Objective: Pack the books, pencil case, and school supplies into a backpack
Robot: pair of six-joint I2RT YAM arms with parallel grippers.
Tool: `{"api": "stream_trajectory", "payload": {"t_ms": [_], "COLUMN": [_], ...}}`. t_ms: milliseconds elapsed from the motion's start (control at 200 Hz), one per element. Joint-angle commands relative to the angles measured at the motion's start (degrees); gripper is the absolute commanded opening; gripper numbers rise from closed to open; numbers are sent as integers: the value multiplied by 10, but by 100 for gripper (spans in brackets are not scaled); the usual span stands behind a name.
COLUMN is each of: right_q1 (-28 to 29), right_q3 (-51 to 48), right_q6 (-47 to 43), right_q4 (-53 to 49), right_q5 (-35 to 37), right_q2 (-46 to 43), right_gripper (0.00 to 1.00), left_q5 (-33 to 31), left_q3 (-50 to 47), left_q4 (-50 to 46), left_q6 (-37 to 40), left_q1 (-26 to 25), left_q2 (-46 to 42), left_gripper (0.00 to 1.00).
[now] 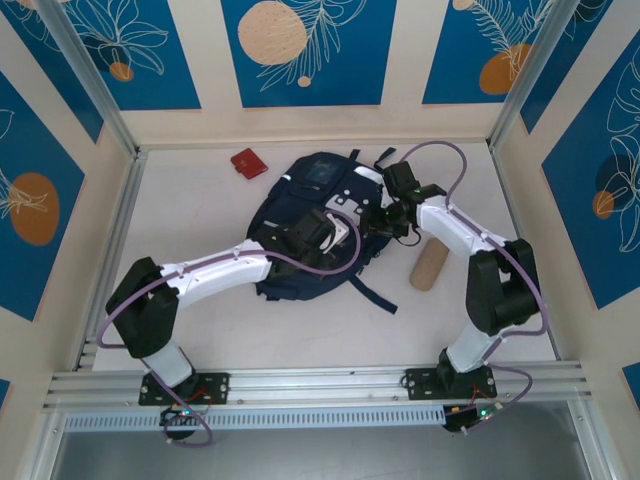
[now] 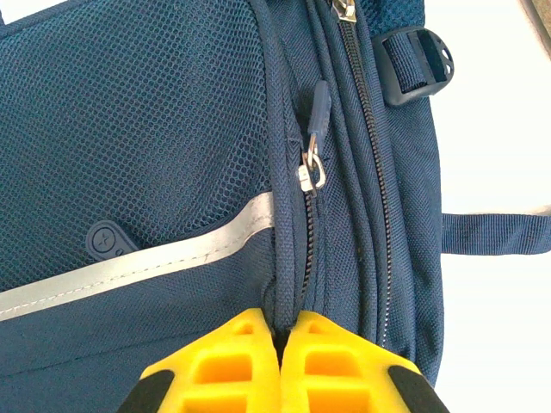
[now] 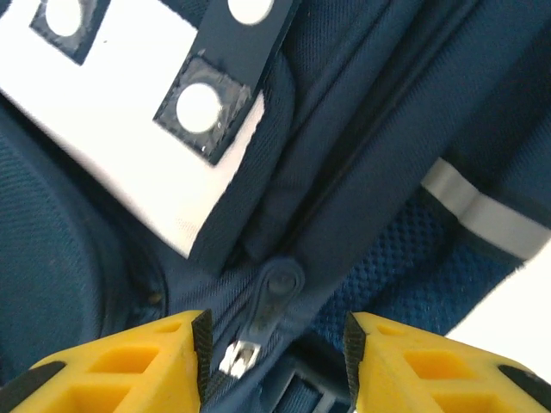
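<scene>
Left fingers [image 2: 219, 370] clamp the backpack [image 2: 129, 129] seam at frame bottom; right fingers [image 3: 129, 361] stand apart, straddling a zipper pull [image 3: 274, 297].

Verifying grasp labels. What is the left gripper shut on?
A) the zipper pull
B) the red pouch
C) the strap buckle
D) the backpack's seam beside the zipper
D: the left gripper pinches the backpack at its piped seam, and the zipper pull lies free beyond the fingertips.

Left claw [image 2: 281, 331] tight on backpack [image 2: 155, 129] seam, zipper pull [image 2: 312, 168] just above
</scene>
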Motion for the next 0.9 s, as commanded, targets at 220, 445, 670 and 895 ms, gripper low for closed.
{"api": "stream_trajectory", "payload": {"t_ms": [220,445,670,895], "right_q1": [-11,-21,-27,-27], "right_q3": [14,-20,-38,-54], "right_q6": [10,6,-33,-65], "right_q4": [-26,-33,-41,-30], "right_q5": [-1,-26,-100,-136], "right_q2": [20,-22,-38,-72], "right_gripper": [34,35,35,44], "left_q5": [12,7,0,5], "left_q3": [-6,-4,-4,-3], "left_q4": [20,18,15,8], "left_q6": [-6,-2,-4,6], "left_q1": [4,5,7,10], "left_q2": [-29,-25,-31,-39], "left_gripper": [0,0,0,0]}}
